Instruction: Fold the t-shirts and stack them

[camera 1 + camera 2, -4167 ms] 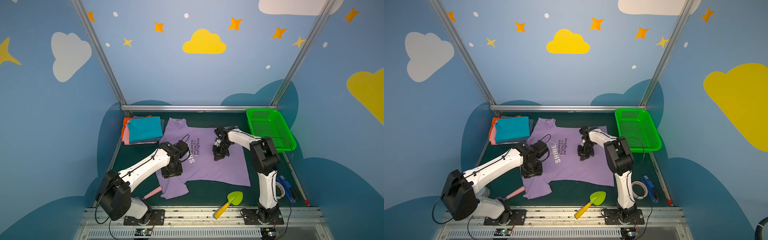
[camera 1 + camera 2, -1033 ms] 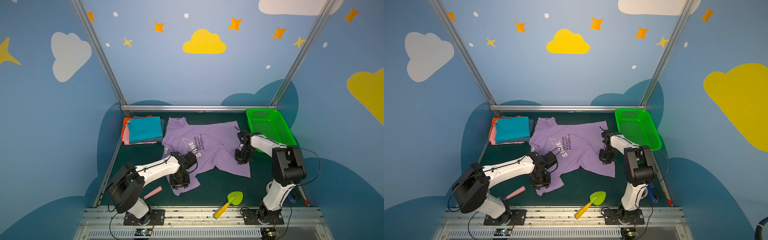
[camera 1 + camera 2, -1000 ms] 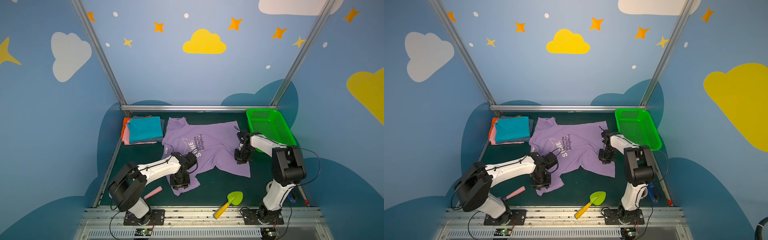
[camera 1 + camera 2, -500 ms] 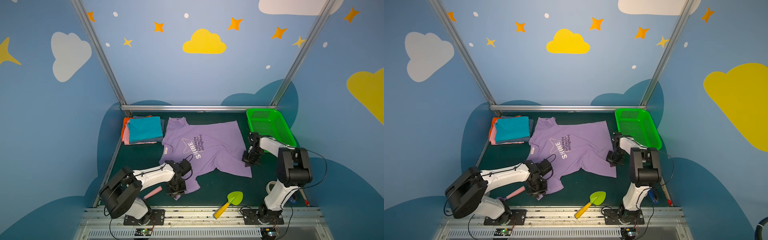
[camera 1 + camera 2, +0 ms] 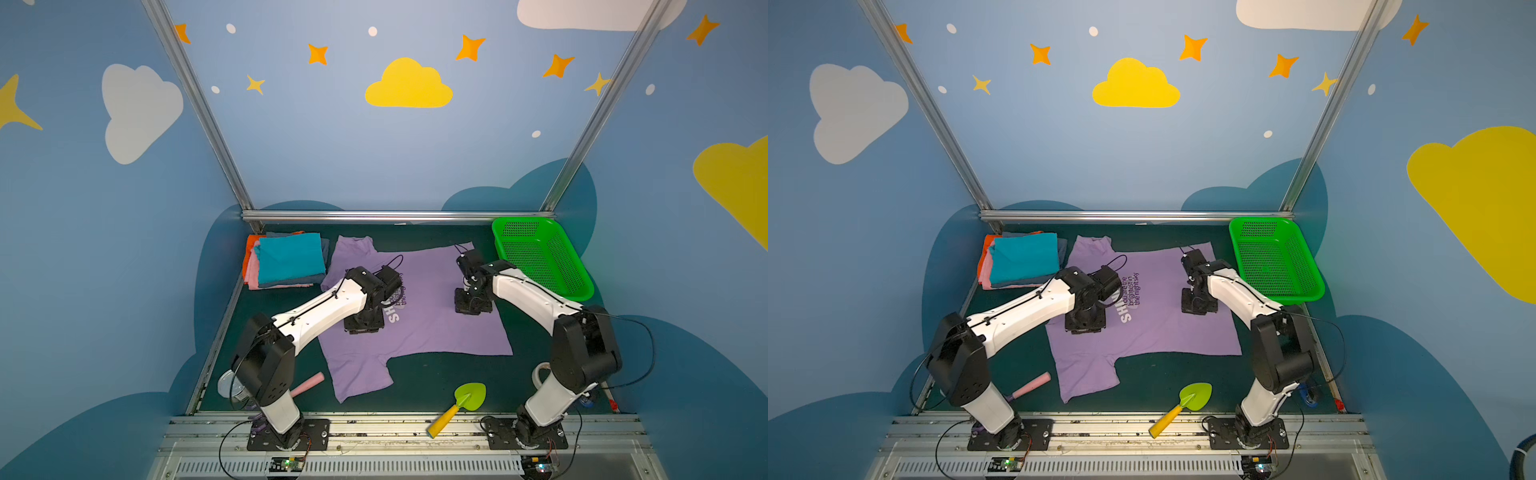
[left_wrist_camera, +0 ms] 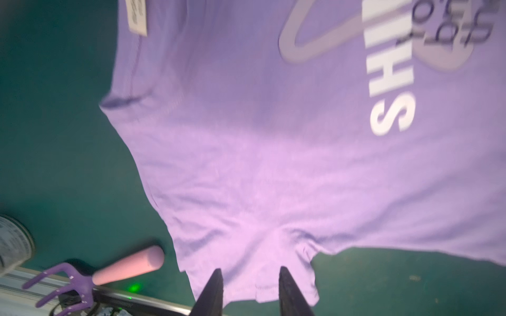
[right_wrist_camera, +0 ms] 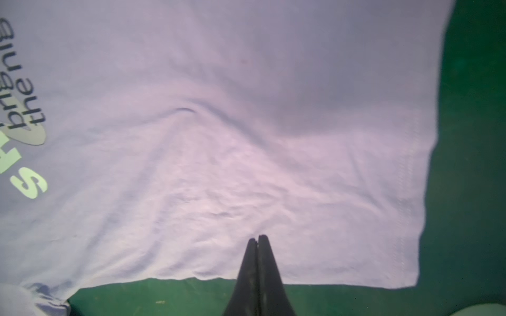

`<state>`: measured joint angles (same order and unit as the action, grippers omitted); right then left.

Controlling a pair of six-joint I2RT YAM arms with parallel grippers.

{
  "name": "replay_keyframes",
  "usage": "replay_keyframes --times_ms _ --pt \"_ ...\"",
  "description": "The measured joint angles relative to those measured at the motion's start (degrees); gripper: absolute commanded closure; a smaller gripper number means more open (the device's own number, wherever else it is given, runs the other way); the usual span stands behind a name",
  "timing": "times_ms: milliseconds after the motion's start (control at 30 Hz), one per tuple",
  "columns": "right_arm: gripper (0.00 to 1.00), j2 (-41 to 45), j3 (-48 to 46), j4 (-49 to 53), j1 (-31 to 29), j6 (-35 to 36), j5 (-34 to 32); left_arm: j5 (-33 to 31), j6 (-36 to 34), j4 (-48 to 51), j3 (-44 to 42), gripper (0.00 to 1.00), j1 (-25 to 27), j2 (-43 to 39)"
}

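Two arms are seen reaching in from the near rail over a dark green table mat [image 5: 436, 376]. The left arm [image 5: 316, 311] is slanted forward and inward from its dark shoulder block, and its wrist is bent so that the left gripper [image 5: 361, 323] points down over the chest of a lavender cloth t-shirt [image 5: 440, 328], just left of the white "SHINE" lettering. In the left wrist view its two dark fingers [image 6: 212, 295] are seen parted by a narrow gap, with much of the shirt and a pink-handled rake showing past them; the view is blurred. The right arm [image 5: 528, 295] is stretched from its shoulder block toward the far side and the middle, wrist turned down, with the right gripper [image 5: 473, 306] set over the shirt's lower body, near the hem side. In the right wrist view the same gripper [image 7: 258, 237] is seen closed tip to tip just above the cloth near its near edge; whether any cloth is nipped cannot be told. The shirt is spread flat at the middle of the mat, print up, collar end to the left, hem to the right, one sleeve toward the near rail. A stack of folded t-shirts [image 5: 289, 259], teal on top with orange and pink edges showing, is placed at the far left corner, just beside the shirt's far sleeve. A green perforated plastic basket [image 5: 540, 259] is set at the far right.
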<state>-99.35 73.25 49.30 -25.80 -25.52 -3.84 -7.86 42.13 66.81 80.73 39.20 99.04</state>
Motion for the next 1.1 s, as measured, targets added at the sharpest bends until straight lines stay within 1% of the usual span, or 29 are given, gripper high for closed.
replay_keyframes --times_ms 33,133,300,433,533,633,700,733,767,833,933,1033,1100 --pt "1.00 -1.5 1.2 0.0 -0.6 0.1 -0.1 -0.6 -0.4 -0.2 1.0 0.65 -1.0 1.4" --pt "1.00 -6.5 6.5 1.2 -2.3 1.2 -0.6 -1.2 -2.5 -1.0 5.4 0.58 -5.4 6.4" --pt "1.00 -11.2 15.9 2.3 -3.0 4.5 -1.7 -2.3 -6.0 -2.4 18.9 0.50 -12.5 15.3" --pt "1.00 -12.8 22.8 2.4 -2.5 7.5 -3.7 -3.4 -9.0 -2.3 34.4 0.48 -16.2 24.2" --pt "1.00 -14.4 27.3 2.3 -2.1 9.9 -6.4 -4.2 -11.3 -1.1 47.4 0.46 -18.1 32.6" --pt "1.00 -17.7 32.3 2.4 -1.6 12.2 -9.1 -4.9 -13.1 0.9 60.5 0.42 -19.8 41.9" --pt "1.00 -20.9 36.2 2.4 -0.5 12.9 -9.4 -5.3 -13.7 2.1 68.0 0.38 -20.7 47.6" --pt "0.97 -22.4 37.7 2.4 0.2 13.0 -9.1 -5.6 -14.1 2.4 71.1 0.36 -21.2 50.3" --pt "0.93 -23.9 39.3 2.5 1.2 13.0 -8.5 -5.8 -14.4 2.5 73.1 0.33 -21.7 52.3" --pt "0.83 -26.6 41.8 2.6 3.5 12.6 -6.9 -6.0 -14.8 2.1 73.7 0.29 -22.7 54.5" --pt "0.71 -30.5 45.5 2.9 7.6 11.6 -3.8 -5.8 -15.4 -0.7 70.4 0.24 -24.4 54.9" --pt "0.64 -34.1 49.4 3.5 11.1 10.4 -1.3 -5.3 -15.6 -4.5 67.7 0.23 -25.9 54.9" --pt "0.62 -36.4 51.9 3.9 12.8 10.3 -0.1 -5.0 -15.6 -5.9 67.6 0.22 -26.8 55.0"
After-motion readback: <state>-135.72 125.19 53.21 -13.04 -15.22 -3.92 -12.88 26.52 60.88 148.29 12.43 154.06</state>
